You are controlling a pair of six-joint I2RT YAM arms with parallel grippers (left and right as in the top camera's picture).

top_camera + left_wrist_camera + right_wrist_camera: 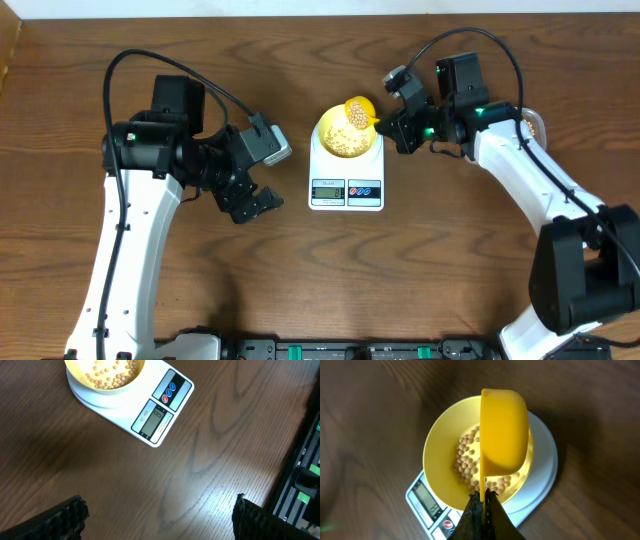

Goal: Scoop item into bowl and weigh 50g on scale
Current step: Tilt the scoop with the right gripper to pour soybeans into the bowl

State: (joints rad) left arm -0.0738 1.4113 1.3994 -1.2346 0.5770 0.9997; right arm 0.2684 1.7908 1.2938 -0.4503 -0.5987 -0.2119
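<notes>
- Beans (pixel 467 462) lie in the bowl (pixel 437 450) on the scale (pixel 542 480).
- My right gripper (pixel 485 502) pinches the scoop (pixel 504 430) by its handle, scoop tipped sideways over the bowl.
- My left gripper (pixel 258 205) hangs spread wide, beside the scale.

Wood-grain table (pixel 300 285), smooth plastic scale (pixel 346 204)

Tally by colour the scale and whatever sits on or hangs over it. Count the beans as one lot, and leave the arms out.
Yellow: 2, the bowl and the scoop
White: 1, the scale
Tan: 1, the beans
Total: 4
</notes>
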